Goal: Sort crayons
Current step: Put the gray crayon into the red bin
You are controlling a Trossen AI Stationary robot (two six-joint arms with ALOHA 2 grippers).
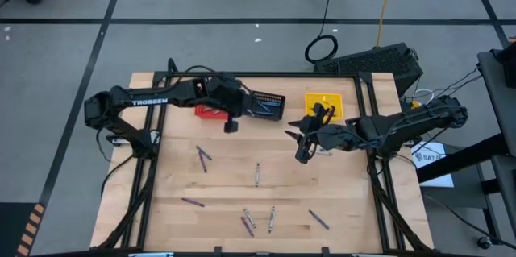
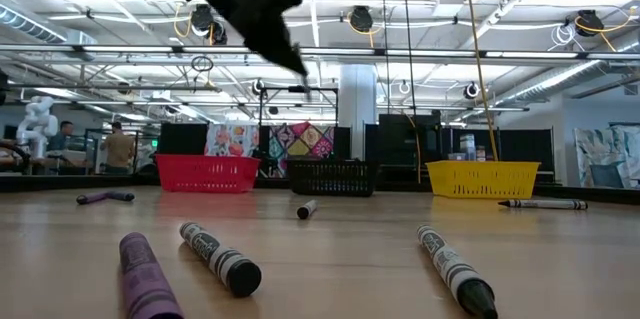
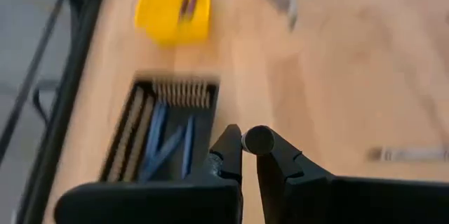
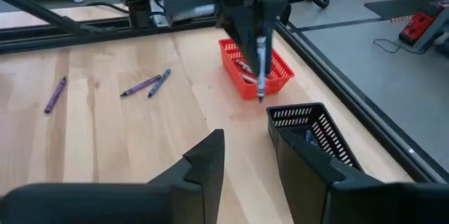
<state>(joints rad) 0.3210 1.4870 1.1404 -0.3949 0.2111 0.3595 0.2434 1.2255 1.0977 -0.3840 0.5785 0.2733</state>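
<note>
Holding a grey crayon (image 4: 262,66), left tool (image 3: 250,155) (right (image 4: 247,155) empty).

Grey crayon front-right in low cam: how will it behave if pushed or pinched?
Crayon likely rolls when nudged sideways: round barrel lying flat on the bare wood table. Probably stiff and light, being a short thin stick. Its paper wrap should keep it from slipping in a pinch.

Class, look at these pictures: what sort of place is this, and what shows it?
Probably a robotics lab or workshop hall: a wooden table framed in black rails, a grey floor marked with tape lines, and exposed ceiling pipes and lights beyond.
</note>
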